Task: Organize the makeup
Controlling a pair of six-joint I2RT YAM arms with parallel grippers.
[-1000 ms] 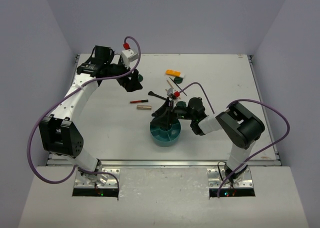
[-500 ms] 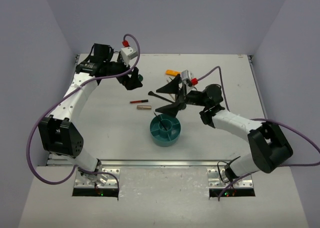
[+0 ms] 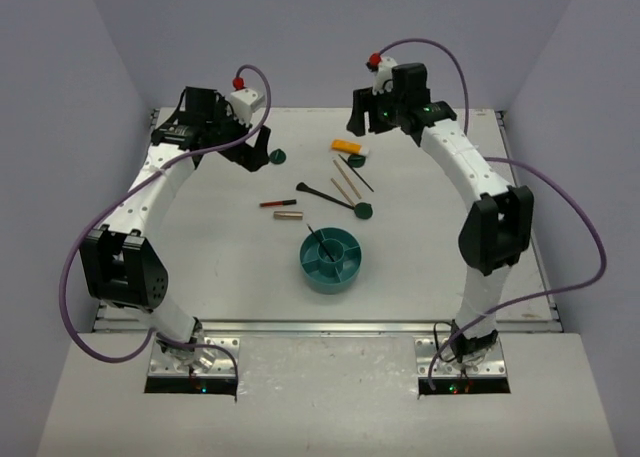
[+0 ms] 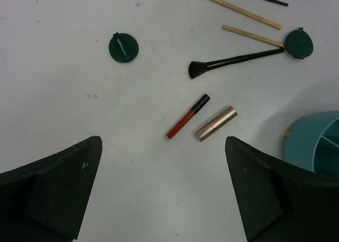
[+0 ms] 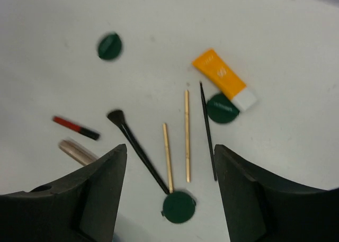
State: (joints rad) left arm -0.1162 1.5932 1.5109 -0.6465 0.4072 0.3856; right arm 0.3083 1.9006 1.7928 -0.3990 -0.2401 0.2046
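- Surface (image 3: 200, 267): white, walled on three sides. The makeup is scattered over its far middle; one piece lies in the bowl.
- Left arm (image 3: 150, 192): reaches to the far-left corner. The left fingers (image 4: 58, 189) are spread wide and released, nothing between them, held above the surface.
- Right arm (image 3: 470, 177): stretched to the far edge, right of centre. The right fingers (image 5: 79, 194) are parted and released, nothing held, raised over the scattered items.
- Teal divided bowl (image 3: 330, 283): set near the middle of the surface, nearer the arm bases than the loose items. A thin black brush (image 3: 322, 241) is seen lying across one compartment.
- Orange-and-white packet (image 5: 220, 75): flat, farthest from the bases. Its white end appears to touch a dark green compact (image 5: 222, 108).
- Black brush (image 5: 135, 144): flat, with its handle tip at a second compact (image 5: 178, 206), touching or just beside it.
- Two tan sticks (image 5: 187, 136): side by side, apart, between the brush and a thin black pencil (image 5: 207, 131). The pencil runs along the edge of the first compact.
- Third compact (image 5: 109, 46): alone, well apart from the rest, near the left fingers.
- Red pencil (image 4: 186, 117) and gold tube (image 4: 215, 123): side by side, not touching, between the third compact and the bowl.
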